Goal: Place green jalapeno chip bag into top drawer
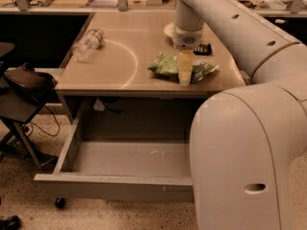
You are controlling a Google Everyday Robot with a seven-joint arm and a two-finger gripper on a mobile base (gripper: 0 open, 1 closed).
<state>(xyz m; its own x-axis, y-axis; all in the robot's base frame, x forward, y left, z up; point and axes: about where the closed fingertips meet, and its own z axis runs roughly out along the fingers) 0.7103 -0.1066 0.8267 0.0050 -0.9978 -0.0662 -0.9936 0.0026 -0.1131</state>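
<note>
My claw (pixel 185 75) sits right at the middle of the chip bag (pixel 166 65), which lies near the front edge of the desk (pixel 110 75), long axis left to right. I cannot tell if the claw is open or gripping. The open drawer (pixel 115 187) is just below that edge.

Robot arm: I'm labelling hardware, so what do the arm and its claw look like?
The thick white tubular arm has rounded joints and small dark holes along its links. Its pale cream claw is at the crinkly green foil chip bag.
</note>
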